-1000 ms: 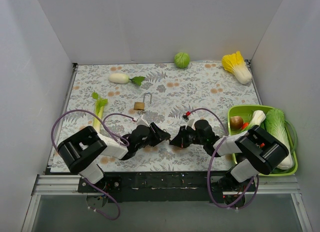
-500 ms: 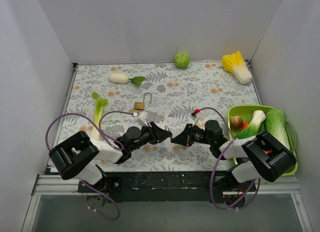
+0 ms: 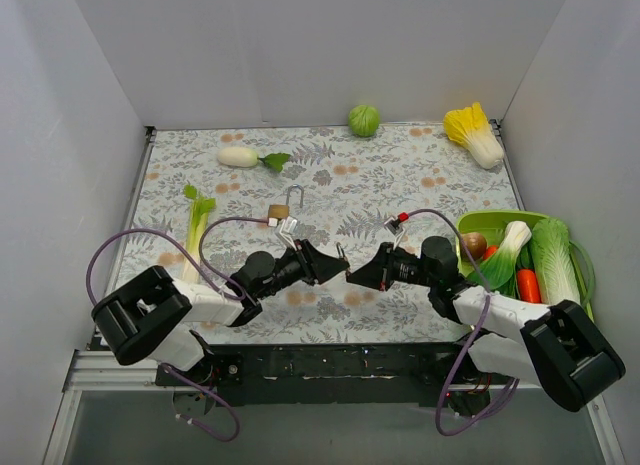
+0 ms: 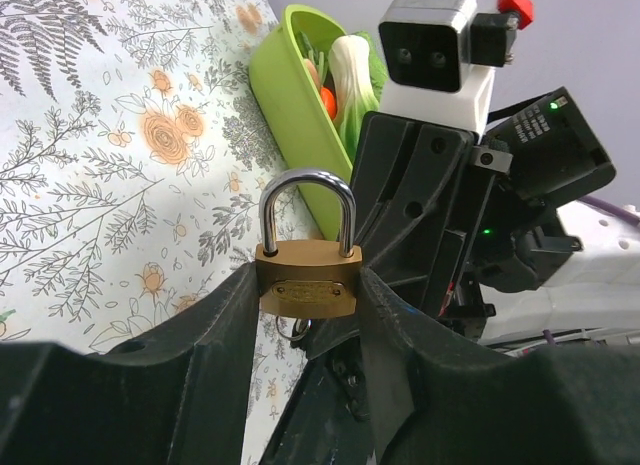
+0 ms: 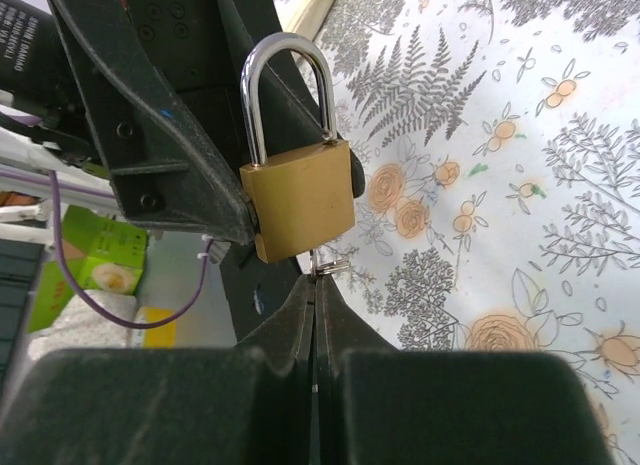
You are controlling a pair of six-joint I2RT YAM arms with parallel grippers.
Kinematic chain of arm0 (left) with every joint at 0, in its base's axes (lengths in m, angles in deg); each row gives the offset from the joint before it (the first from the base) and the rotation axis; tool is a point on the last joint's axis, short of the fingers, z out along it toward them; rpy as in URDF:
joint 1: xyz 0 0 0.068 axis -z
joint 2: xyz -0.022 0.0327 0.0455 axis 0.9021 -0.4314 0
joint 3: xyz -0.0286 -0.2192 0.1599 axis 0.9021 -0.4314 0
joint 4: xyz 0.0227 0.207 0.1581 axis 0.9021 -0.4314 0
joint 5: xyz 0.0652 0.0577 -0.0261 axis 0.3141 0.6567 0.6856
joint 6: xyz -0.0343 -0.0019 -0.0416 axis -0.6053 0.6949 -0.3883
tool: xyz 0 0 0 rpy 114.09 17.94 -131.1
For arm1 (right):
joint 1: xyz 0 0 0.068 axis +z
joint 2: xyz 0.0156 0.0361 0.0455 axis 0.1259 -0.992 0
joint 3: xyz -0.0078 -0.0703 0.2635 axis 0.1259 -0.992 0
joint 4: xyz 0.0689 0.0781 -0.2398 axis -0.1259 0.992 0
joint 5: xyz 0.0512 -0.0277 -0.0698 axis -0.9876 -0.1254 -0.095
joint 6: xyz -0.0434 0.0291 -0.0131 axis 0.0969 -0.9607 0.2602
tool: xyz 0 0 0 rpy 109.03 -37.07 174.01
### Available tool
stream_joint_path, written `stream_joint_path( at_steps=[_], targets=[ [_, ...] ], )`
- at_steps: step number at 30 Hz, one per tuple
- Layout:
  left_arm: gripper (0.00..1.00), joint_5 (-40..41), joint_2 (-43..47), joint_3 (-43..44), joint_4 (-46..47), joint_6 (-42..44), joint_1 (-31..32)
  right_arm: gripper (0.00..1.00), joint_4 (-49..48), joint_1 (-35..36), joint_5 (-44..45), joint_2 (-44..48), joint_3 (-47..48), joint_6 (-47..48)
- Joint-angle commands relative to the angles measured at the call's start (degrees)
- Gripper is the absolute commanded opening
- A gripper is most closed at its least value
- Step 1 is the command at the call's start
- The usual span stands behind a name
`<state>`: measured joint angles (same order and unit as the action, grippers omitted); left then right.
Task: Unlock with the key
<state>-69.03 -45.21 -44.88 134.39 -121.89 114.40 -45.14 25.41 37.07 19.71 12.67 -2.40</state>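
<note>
While left pincer (image 4: 306,290) clamps one padlock (image 5: 300,200), right pincer (image 5: 318,297) pinches one key (image 5: 326,268), second padlock (image 3: 281,211) apart

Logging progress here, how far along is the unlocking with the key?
Done: the left end effector clamps the padlock; the right end effector holds the key up to its underside. In hand: seating or turning it, unclear which. Left: the shackle is shut, so unlocking remains.

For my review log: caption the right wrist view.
Right gripper holds the key at the underside of a shut brass padlock held by the left gripper.
</note>
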Motion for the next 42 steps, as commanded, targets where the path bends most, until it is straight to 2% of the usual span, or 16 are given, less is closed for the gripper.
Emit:
stream_joint_path(
  at_steps=[1, 2, 5, 6, 11, 15, 17, 20, 21, 23, 24, 25, 28, 30, 35, 42],
  targets=[
    [0.00, -8.3, 4.2, 3.6, -11.1, 0.8, 3.2, 0.01, 8.8, -1.4, 11.7, 5.3, 8.2, 9.8],
    [0.00, -7.5, 4.5, 4.0, -13.0, 1.1, 3.1, 0.01, 10.6, -1.4, 12.0, 6.0, 8.5, 11.1],
    [0.00, -3.1, 6.0, 5.9, -20.1, 1.0, 2.8, 0.19, 15.8, -1.4, 12.3, 9.0, 9.2, 15.2],
    [0.00, -2.5, 6.2, 6.7, -23.8, 1.0, 2.5, 0.30, 16.7, -1.4, 12.2, 10.6, 9.1, 16.6],
    [0.00, -2.2, 7.4, 10.1, -31.1, 0.6, -1.6, 0.49, 24.6, -1.4, 13.7, 16.6, 8.8, 20.0],
    [0.00, -6.4, 7.9, 10.2, -32.5, 3.2, -5.2, 0.58, 27.6, -1.7, 15.5, 24.5, 9.9, 21.8],
    [0.00, -10.3, 7.4, 10.3, -32.0, 4.9, -6.6, 0.61, 28.9, -2.3, 14.5, 25.2, 11.5, 23.8],
    [0.00, -21.0, 7.4, 11.3, -30.6, 8.7, -7.8, 0.62, 32.9, -2.7, 9.8, 23.6, 17.2, 28.2],
    [0.00, -28.0, 7.5, 12.9, -31.2, 11.2, -8.0, 0.62, 34.6, -2.8, 8.2, 22.3, 18.5, 29.4],
    [0.00, -34.8, 7.9, 15.1, -32.6, 12.9, -8.5, 0.62, 35.3, -2.8, 2.5, 21.1, 22.3, 31.9],
    [0.00, -43.1, 7.9, 17.1, -32.3, 13.2, -8.6, 0.61, 35.4, -2.7, 0.4, 20.1, 23.3, 32.4],
    [0.00, -46.9, 7.6, 18.4, -32.5, 13.5, -8.6, 0.61, 35.3, -2.8, -2.9, 19.7, 25.0, 32.7],
    [0.00, -56.9, 6.0, 24.1, -41.1, 19.1, -8.7, 0.62, 34.6, -2.8, -8.3, 18.4, 27.1, 33.7],
    [0.00, -59.5, 6.0, 25.5, -45.6, 20.8, -8.8, 0.61, 34.5, -2.8, -11.1, 17.2, 28.7, 34.0],
    [0.00, -66.9, 5.9, 25.8, -46.5, 20.8, -9.0, 0.61, 37.7, -2.8, -14.7, 16.4, 31.0, 36.3],
    [0.00, -69.1, 6.7, 24.8, -46.7, 21.3, -9.0, 0.62, 38.3, -2.6, -21.1, 15.9, 32.5, 36.3]
  ],
)
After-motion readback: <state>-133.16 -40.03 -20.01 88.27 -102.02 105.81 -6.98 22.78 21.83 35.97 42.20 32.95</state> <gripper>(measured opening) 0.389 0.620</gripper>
